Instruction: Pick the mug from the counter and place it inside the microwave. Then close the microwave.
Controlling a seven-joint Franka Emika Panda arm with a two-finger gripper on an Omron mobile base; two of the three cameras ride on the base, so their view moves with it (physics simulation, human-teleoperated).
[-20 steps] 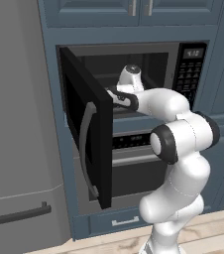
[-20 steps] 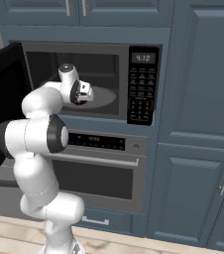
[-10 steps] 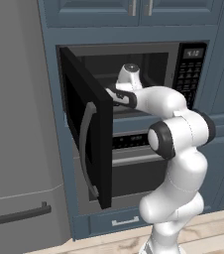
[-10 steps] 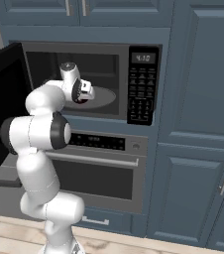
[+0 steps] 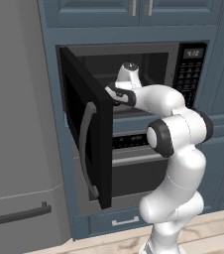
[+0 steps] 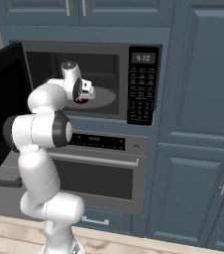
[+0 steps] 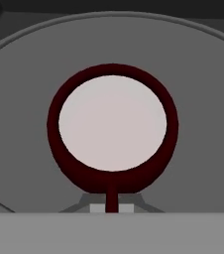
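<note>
The microwave [image 5: 191, 74] [image 6: 141, 89] stands open, its black door [image 5: 84, 144] [image 6: 0, 109] swung out to the left. My gripper [image 6: 83, 97] [image 5: 115, 96] reaches into the cavity and is shut on the mug [image 6: 82, 101]. In the hand view the mug [image 7: 112, 124], dark red with a white inside, is seen from above, and its thin handle runs down into my gripper [image 7: 112, 208]. It hangs over the grey turntable [image 7: 203, 99] [image 6: 104, 96]; I cannot tell whether it touches. The counter is out of view.
Below the microwave sits an oven [image 6: 99, 163] [image 5: 134, 163] with a horizontal handle. A grey fridge [image 5: 15, 149] fills the left. Blue-grey cabinet fronts [image 6: 203, 124] stand to the right and above. The open door juts out beside my arm.
My elbow has shifted slightly. The hand and the mug have moved slightly deeper into the microwave, and the door has not moved.
</note>
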